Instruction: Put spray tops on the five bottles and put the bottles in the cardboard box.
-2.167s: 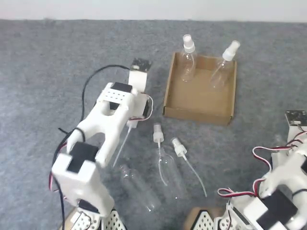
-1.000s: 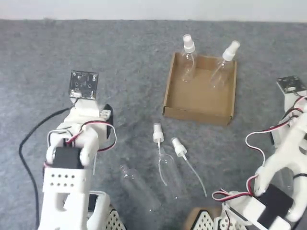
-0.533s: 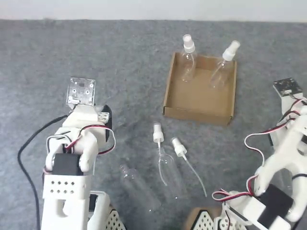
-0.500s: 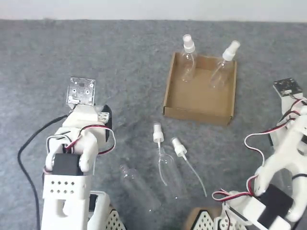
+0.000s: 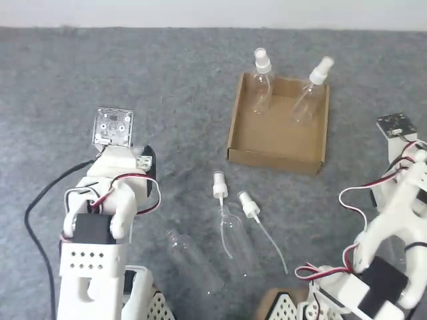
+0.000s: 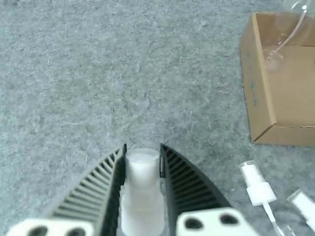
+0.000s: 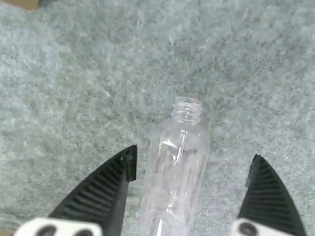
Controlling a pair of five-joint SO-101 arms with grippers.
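Note:
My left gripper (image 6: 142, 147) is shut on a white spray top (image 6: 142, 189), held above the grey carpet at the table's left. My right gripper (image 7: 194, 158) stands open over a clear uncapped bottle (image 7: 176, 169) that lies between its fingers on the carpet. In the high view the cardboard box (image 5: 277, 160) holds two capped bottles (image 5: 261, 83) (image 5: 308, 97) leaning at its far edge. Near the middle front lie a bottle with a spray top (image 5: 228, 223), a loose spray top (image 5: 249, 205) with its tube, and an open bottle (image 5: 193, 260).
The left arm (image 5: 107, 200) stands at the front left and the right arm (image 5: 393, 220) at the front right, both trailing cables. The box's near corner (image 6: 266, 130) lies to one side of the left gripper, with open carpet beyond it.
The left arm has drawn back from beside the box to the front left, carrying the spray top. The right arm has swung out over the carpet at the right and edged farther away.

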